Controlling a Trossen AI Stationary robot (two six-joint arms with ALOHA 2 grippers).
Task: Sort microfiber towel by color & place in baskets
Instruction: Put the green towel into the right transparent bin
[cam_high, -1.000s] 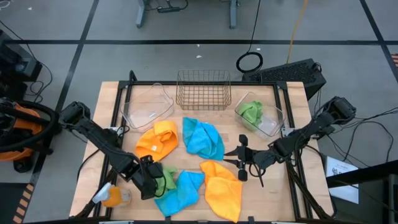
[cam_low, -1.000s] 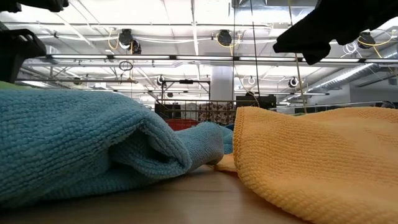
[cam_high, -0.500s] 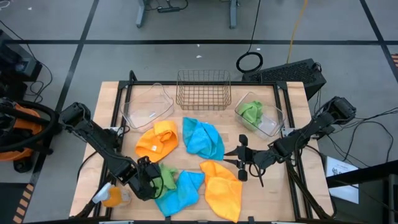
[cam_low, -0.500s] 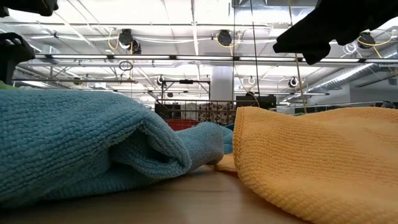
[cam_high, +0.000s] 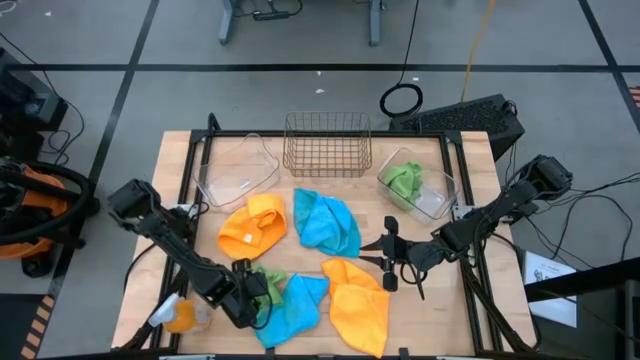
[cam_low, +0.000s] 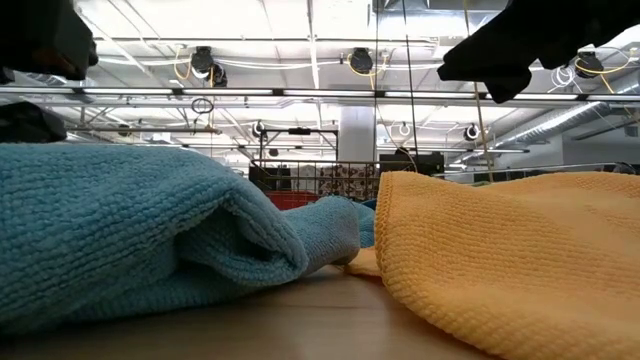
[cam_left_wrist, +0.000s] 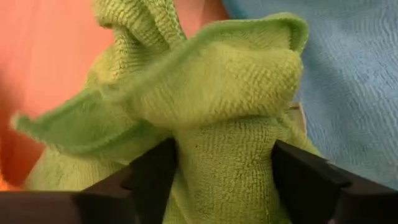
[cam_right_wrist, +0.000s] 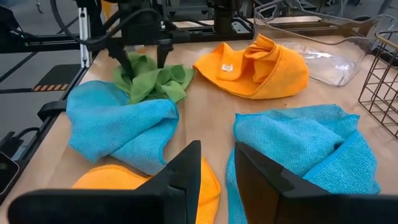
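A crumpled green towel (cam_high: 268, 285) lies near the table's near left, between an orange towel (cam_high: 252, 227) and a blue towel (cam_high: 292, 308) that it partly overlaps. My left gripper (cam_high: 255, 297) points steeply down over it, its fingers closed in on a raised bunch of the cloth. My right gripper (cam_high: 390, 252) hovers right of centre, slightly open and holding nothing. At the far edge stand a copper wire basket (cam_high: 328, 143), a clear bin (cam_high: 238, 172) and a second clear bin (cam_high: 432, 190) holding another green towel (cam_high: 402, 178). My left gripper has a raised bunch of the green towel (cam_left_wrist: 189, 158) between its two fingers (cam_left_wrist: 155, 177), several layers thick. It comes from above, slanting steeply down. The bunch fills the gap between the fingers. The rest of the towel (cam_right_wrist: 158, 81) lies slack on the table.
A second blue towel (cam_high: 328, 222) lies at the centre and a second orange towel (cam_high: 358, 305) at the near right. An orange object (cam_high: 180, 318) sits by the near left corner. Bare wood shows between the towels and the baskets.
My left gripper has sunk onto the green towel, drifting a little toward the table's near edge. The towels lie where they were.
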